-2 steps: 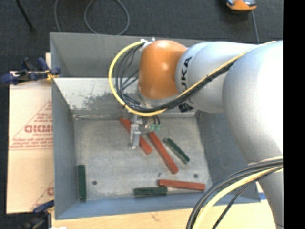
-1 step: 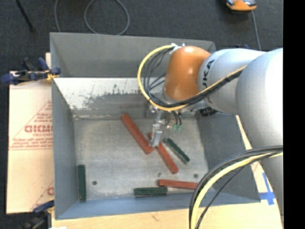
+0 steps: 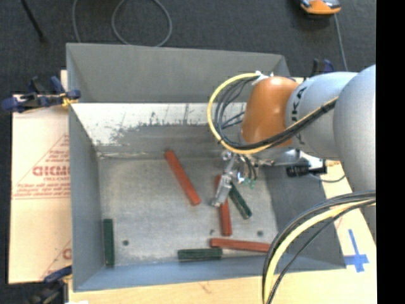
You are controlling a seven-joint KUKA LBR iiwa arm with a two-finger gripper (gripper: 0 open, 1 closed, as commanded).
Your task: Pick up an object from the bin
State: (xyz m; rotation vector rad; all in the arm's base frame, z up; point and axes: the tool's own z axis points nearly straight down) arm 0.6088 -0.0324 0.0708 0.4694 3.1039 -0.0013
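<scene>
My gripper [image 3: 223, 195] reaches down into the right middle of the bin, its metal fingers low over a short red stick [image 3: 224, 215] that lies upright in the picture. A dark green stick [image 3: 240, 202] lies slanted just right of the fingertips. A longer red stick [image 3: 182, 177] lies slanted to the left of the gripper, apart from it. Whether anything sits between the fingers is hidden.
Along the bin's front wall lie a red stick [image 3: 240, 245] and a dark green stick [image 3: 200, 254] end to end. Another dark green stick [image 3: 109, 240] lies against the left wall. The arm with its orange cover and cables hangs over the bin's right side.
</scene>
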